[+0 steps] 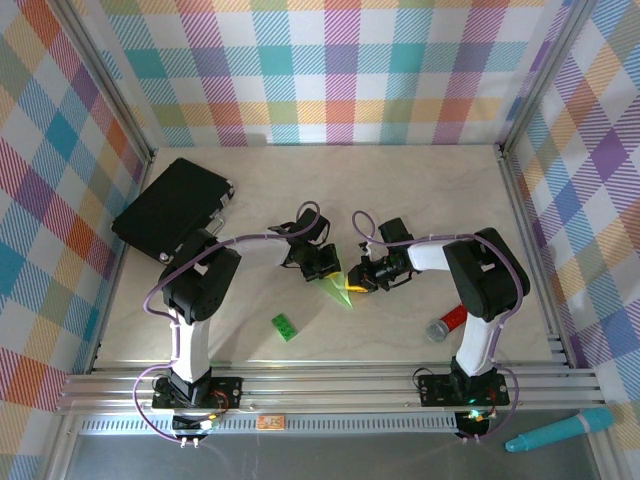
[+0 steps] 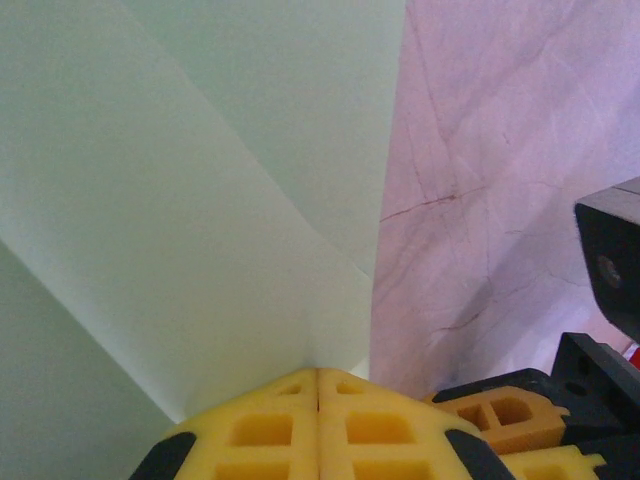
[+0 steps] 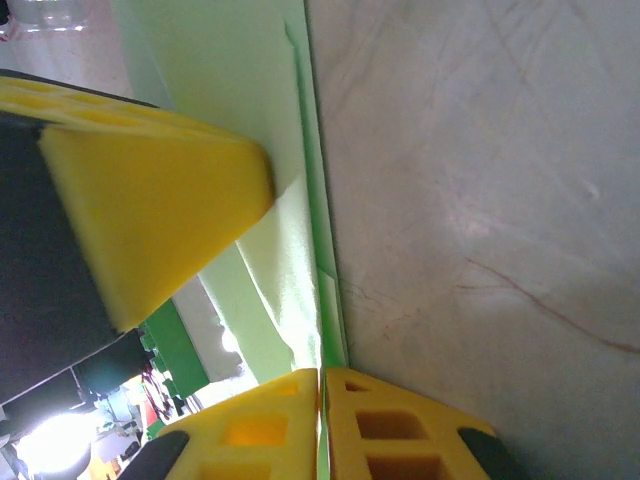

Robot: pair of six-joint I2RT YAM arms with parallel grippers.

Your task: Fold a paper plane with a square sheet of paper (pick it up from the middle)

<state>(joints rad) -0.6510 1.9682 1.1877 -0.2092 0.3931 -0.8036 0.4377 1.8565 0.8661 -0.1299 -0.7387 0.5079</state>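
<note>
The pale-green sheet of paper (image 1: 341,289) is folded into a narrow pointed shape like a paper plane, held just above the table's middle with its tip toward the near edge. My left gripper (image 1: 325,268) is shut on its left side. In the left wrist view the yellow pads (image 2: 270,425) pinch the paper (image 2: 180,200) where its creases meet. My right gripper (image 1: 359,279) is slightly open at the paper's right edge. From the right wrist, the pads (image 3: 390,425) stand either side of the thin folded edge (image 3: 300,230), with the left gripper's pad (image 3: 150,210) pressed beside it.
A small bright-green toy brick (image 1: 285,326) lies near the front left. A black flat case (image 1: 172,207) sits at the back left. A red and grey object (image 1: 445,323) lies by the right arm's base. A teal pen (image 1: 560,430) lies outside the front rail.
</note>
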